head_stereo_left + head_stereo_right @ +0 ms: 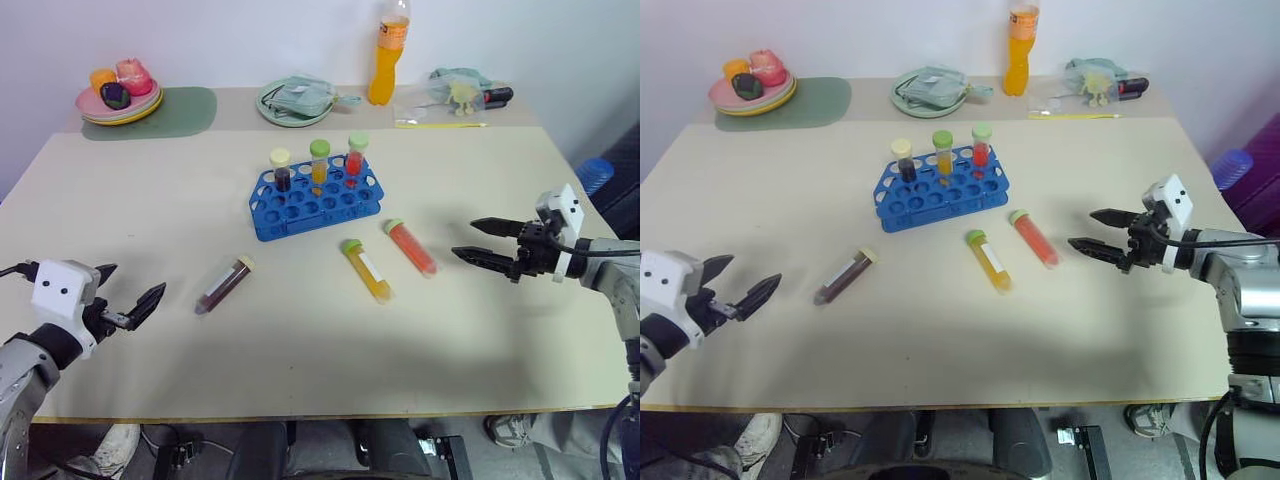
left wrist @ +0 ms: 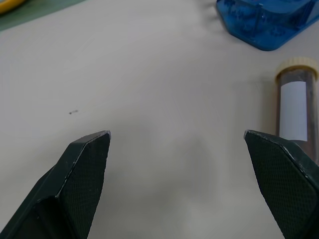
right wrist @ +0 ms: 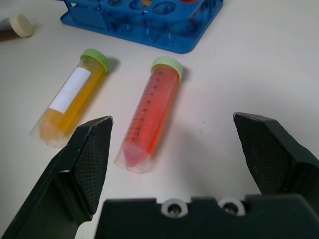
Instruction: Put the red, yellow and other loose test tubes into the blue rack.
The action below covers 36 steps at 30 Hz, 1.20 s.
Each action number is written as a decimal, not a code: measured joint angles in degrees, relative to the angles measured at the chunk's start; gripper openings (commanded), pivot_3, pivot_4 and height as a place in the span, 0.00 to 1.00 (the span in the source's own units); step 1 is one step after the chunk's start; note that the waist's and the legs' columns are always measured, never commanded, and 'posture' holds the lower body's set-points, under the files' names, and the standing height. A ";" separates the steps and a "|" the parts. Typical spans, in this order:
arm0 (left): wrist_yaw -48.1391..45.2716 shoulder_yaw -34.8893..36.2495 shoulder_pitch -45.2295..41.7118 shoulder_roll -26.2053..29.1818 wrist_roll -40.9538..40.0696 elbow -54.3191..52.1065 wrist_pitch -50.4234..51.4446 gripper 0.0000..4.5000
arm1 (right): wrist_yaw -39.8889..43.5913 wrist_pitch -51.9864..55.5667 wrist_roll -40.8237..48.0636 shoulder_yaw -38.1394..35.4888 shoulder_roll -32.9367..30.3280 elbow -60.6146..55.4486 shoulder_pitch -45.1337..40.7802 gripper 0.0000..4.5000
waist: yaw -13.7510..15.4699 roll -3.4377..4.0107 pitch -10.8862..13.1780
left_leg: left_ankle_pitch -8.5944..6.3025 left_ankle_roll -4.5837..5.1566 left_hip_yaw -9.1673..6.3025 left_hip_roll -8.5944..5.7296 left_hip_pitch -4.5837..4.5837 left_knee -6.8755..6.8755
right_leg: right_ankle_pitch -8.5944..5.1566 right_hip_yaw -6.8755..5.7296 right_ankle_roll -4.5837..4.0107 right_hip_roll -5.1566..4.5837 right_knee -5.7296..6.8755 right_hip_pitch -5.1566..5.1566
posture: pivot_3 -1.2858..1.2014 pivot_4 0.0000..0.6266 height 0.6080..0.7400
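The blue rack [image 1: 316,201] stands mid-table with three capped tubes upright in its back row. Three loose tubes lie in front of it: a red tube [image 1: 411,247] with a green cap, a yellow tube [image 1: 367,270] with a green cap, and a dark tube [image 1: 225,285] with a cream cap. My right gripper [image 1: 478,242] hovers open just right of the red tube [image 3: 149,113], pointing at it. Near the table's front left, my left gripper [image 1: 128,288] is open and empty, with the dark tube [image 2: 297,107] a short way to its right.
Along the far edge sit a plate of toy food [image 1: 120,95] on a green mat, a pale green dish [image 1: 295,101], an orange drink bottle [image 1: 386,55] and a plastic bag with small items [image 1: 450,100]. A blue object [image 1: 594,174] lies off the table's right side.
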 measured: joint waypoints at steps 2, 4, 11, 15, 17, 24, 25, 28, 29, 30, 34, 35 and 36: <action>0.45 0.01 0.68 -0.48 0.04 -0.55 -0.01 0.99 | 0.00 -0.21 -0.26 0.68 0.62 0.87 -1.29 0.95 | 0.02 0.00 0.00 | 0.00 0.00 0.00 0.00 0.00 0.00 | 0.00 0.00 0.01 0.01 0.00 0.00 | 0.52 0.24 0.92; 0.69 0.02 1.47 -0.83 0.03 -1.16 -0.03 0.99 | -0.05 -0.38 -0.61 1.24 1.49 0.99 -2.42 0.95 | 0.07 0.00 0.00 | 0.00 0.00 0.00 0.00 0.00 0.01 | 0.01 0.00 0.01 0.01 0.00 0.00 | 0.52 0.24 0.92; 0.87 0.37 1.97 -1.70 -0.23 -1.47 -0.27 0.99 | -1.13 -0.51 -2.31 2.15 1.86 1.26 -3.73 0.95 | 0.25 0.00 0.00 | 0.00 0.00 -0.01 -0.03 -0.01 0.06 | 0.01 -0.02 0.01 0.01 0.00 0.03 | 0.52 0.24 0.92; 0.83 -0.22 1.10 -1.77 -0.19 -1.46 -0.57 0.99 | -1.89 0.50 -2.14 2.07 1.87 0.23 -3.59 0.95 | 0.19 0.00 -0.01 | 0.00 0.00 0.00 -0.03 -0.01 0.06 | 0.02 -0.02 0.02 0.02 0.02 0.02 | 0.52 0.24 0.92; 0.80 -0.69 0.00 -1.80 -0.19 -1.43 -0.64 0.99 | -2.46 0.85 -2.04 1.90 1.94 -1.04 -3.18 0.95 | 0.21 -0.01 -0.02 | 0.00 0.00 -0.01 -0.03 -0.01 0.07 | 0.02 -0.03 0.03 0.03 0.03 0.03 | 0.52 0.24 0.92; 0.15 -3.23 -3.56 -1.42 0.04 -0.41 -0.85 0.99 | -8.00 5.21 -1.63 1.47 3.37 -5.04 -0.49 0.95 | 0.21 0.01 -0.03 | 0.01 0.00 0.00 -0.04 -0.01 0.15 | 0.04 -0.03 0.07 0.05 0.12 0.03 | 0.52 0.24 0.92; -0.07 -3.77 -4.19 -1.37 0.00 -0.40 -0.80 0.99 | -9.16 6.18 -1.68 1.48 3.40 -5.81 -0.50 0.95 | 0.20 0.01 -0.03 | 0.01 0.00 0.00 -0.05 0.00 0.15 | 0.04 -0.03 0.07 0.05 0.12 0.03 | 0.52 0.24 0.92; -1.99 -6.10 -6.97 0.40 -0.53 -0.39 -0.26 0.99 | -12.85 11.70 -1.60 1.67 3.34 -10.54 -1.72 0.95 | 0.19 0.03 -0.03 | 0.02 -0.01 -0.01 -0.05 -0.01 0.15 | 0.05 -0.03 0.08 0.06 0.17 -0.01 | 0.52 0.24 0.92; -2.68 -6.82 -7.72 1.03 -0.76 -0.47 -0.26 0.99 | -13.83 13.63 -1.52 1.78 3.21 -12.66 -2.59 0.95 | 0.15 0.04 -0.04 | 0.02 -0.01 -0.01 -0.05 -0.01 0.15 | 0.05 -0.03 0.08 0.06 0.17 -0.01 | 0.52 0.24 0.92; -3.72 -7.69 -8.17 1.69 -1.08 -0.74 -0.21 0.99 | -14.55 16.17 -1.31 2.08 2.58 -15.03 -3.50 0.95 | 0.07 0.05 -0.05 | 0.01 -0.01 -0.01 -0.04 -0.01 0.14 | 0.05 -0.03 0.08 0.06 0.17 -0.01 | 0.52 0.24 0.92; -8.52 -14.92 -11.72 5.12 -2.16 -4.72 0.16 0.99 | -19.30 36.39 -1.12 9.72 0.88 -21.00 -15.31 0.95 | -0.13 0.05 -0.05 | 0.04 -0.05 -0.02 -0.04 -0.03 0.15 | 0.06 -0.01 0.03 0.06 0.21 -0.08 | 0.52 0.24 0.92; -9.30 -17.04 -12.89 5.19 -2.57 -6.28 0.19 0.99 | -21.82 42.30 -1.53 11.50 2.62 -21.05 -19.11 0.95 | -0.16 0.04 -0.09 | 0.04 -0.05 -0.02 -0.02 -0.01 0.14 | 0.06 0.00 0.02 0.06 0.20 -0.07 | 0.52 0.24 0.92; -9.64 -18.64 -13.80 5.19 -2.84 -7.06 0.32 0.99 | -23.99 46.38 -2.16 12.63 4.28 -20.58 -21.57 0.95 | -0.07 0.05 -0.09 | 0.04 -0.06 -0.02 -0.02 -0.02 0.14 | 0.06 0.00 0.02 0.06 0.20 -0.08 | 0.52 0.24 0.92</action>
